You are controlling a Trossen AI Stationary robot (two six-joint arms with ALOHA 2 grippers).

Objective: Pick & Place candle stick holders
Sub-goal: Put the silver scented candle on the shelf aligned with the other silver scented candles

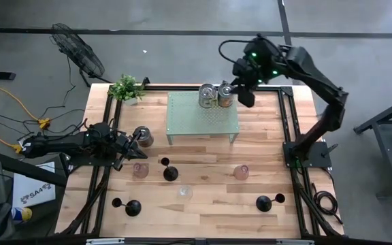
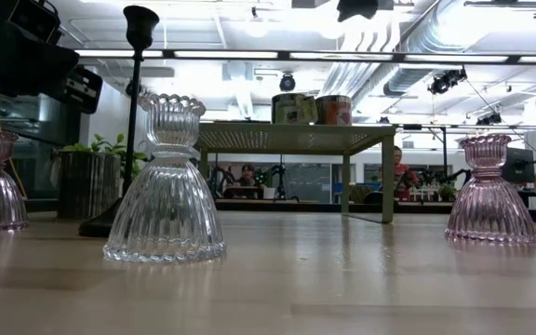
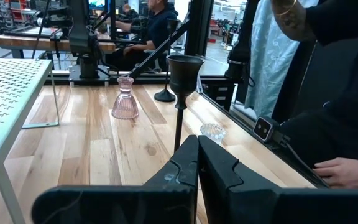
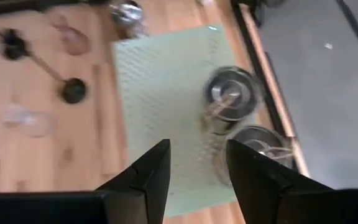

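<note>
Three black holders stood on the table: one [image 1: 169, 172] at centre, below the green rack [image 1: 203, 117]; one [image 1: 133, 207] at lower left; one [image 1: 265, 202] at lower right. The right gripper [image 1: 245, 93] hung at upper right, beside the two tins [image 1: 215, 95] on the rack, its fingers [image 4: 149, 176] spread and holding nothing. The left gripper [image 1: 133, 151] hung well above the table at mid-left, fingers [image 3: 185, 165] pressed together, near a grey jar [image 1: 142, 136] and a pink glass [image 1: 140, 170].
</note>
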